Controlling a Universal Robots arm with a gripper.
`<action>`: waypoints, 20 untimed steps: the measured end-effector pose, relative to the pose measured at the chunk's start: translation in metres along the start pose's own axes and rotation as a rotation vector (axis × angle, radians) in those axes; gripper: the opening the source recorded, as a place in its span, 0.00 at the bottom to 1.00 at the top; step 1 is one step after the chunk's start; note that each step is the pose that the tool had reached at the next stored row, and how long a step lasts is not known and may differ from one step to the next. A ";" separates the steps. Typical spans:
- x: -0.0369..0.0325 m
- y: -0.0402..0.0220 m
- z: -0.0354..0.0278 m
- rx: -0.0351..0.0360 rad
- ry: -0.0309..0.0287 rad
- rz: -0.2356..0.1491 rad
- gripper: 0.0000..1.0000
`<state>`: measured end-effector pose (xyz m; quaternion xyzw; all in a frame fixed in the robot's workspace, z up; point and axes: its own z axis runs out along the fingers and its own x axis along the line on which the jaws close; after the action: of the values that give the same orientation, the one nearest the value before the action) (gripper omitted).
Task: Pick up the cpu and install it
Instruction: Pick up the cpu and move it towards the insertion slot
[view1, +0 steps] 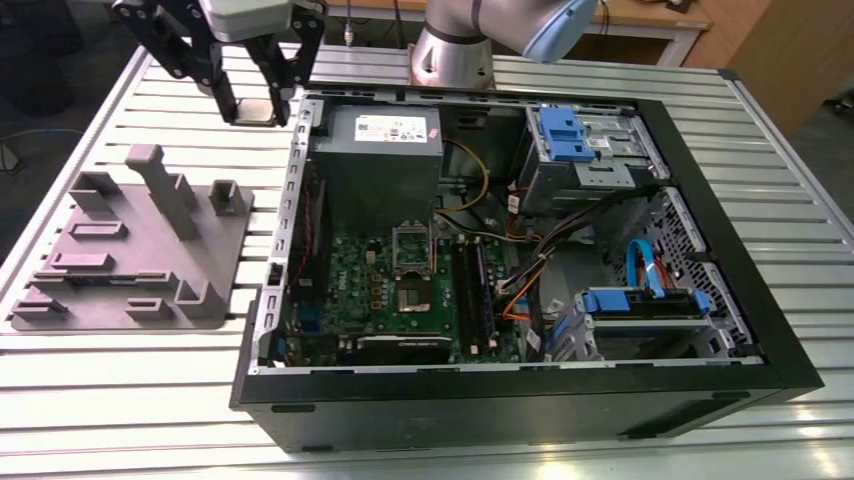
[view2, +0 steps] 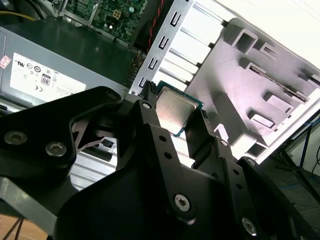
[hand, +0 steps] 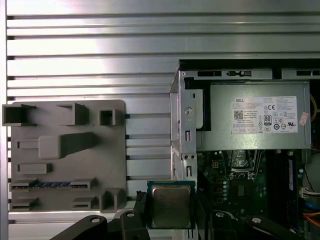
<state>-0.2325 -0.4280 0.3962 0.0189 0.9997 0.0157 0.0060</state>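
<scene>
The gripper (view1: 254, 100) hangs in the air just outside the open computer case (view1: 534, 410), beside the corner where the power supply (view1: 380, 140) sits. Its two black fingers (view2: 152, 125) are clenched on the cpu (hand: 170, 205) and pinch the small square chip by opposite edges. The chip's silvery metal top and green rim show between them in both wrist views. The chip is held up off the slatted metal table (view1: 120, 400), close to the case's side wall but not touching it. The grey fixture plate (view1: 134, 250) lies flat on the table beside the case, apart from its wall. Inside the case, the green motherboard (view1: 400, 280) lies next to the power supply.
</scene>
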 end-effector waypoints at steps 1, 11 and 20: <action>-0.0003 0.0000 0.0001 -0.0001 -0.0001 0.000 0.47; -0.0041 0.0001 0.0000 0.0001 0.0000 0.000 0.47; -0.0074 0.0003 0.0001 0.0000 0.0000 0.000 0.47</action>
<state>-0.2251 -0.4280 0.3961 0.0189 0.9997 0.0157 0.0060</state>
